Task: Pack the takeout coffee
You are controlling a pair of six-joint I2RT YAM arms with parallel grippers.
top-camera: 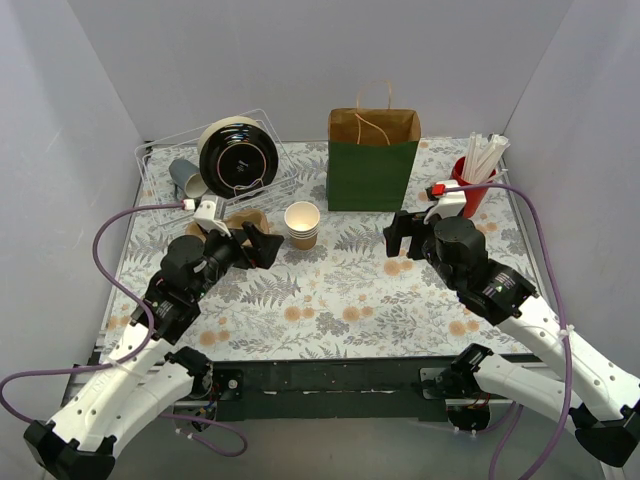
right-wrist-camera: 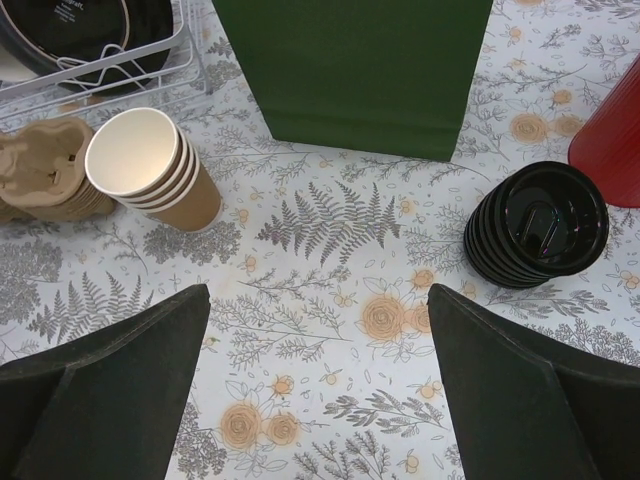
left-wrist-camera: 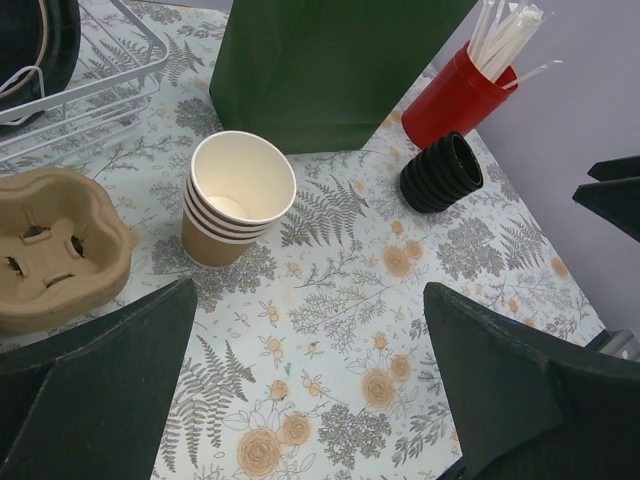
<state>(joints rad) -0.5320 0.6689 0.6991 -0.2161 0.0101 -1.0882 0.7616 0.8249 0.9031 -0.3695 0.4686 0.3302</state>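
Straws fill the red cup; left pincer and right pincer gape wide.

Your green paper bag, brown kraft inside, standing upright, mouth open, handles up, at 12 o'clock in your overhead view.

The top of the green paper bag is cut off by the upper edge in both wrist views. In the top view the stack of black lids is hidden behind the right end effector.
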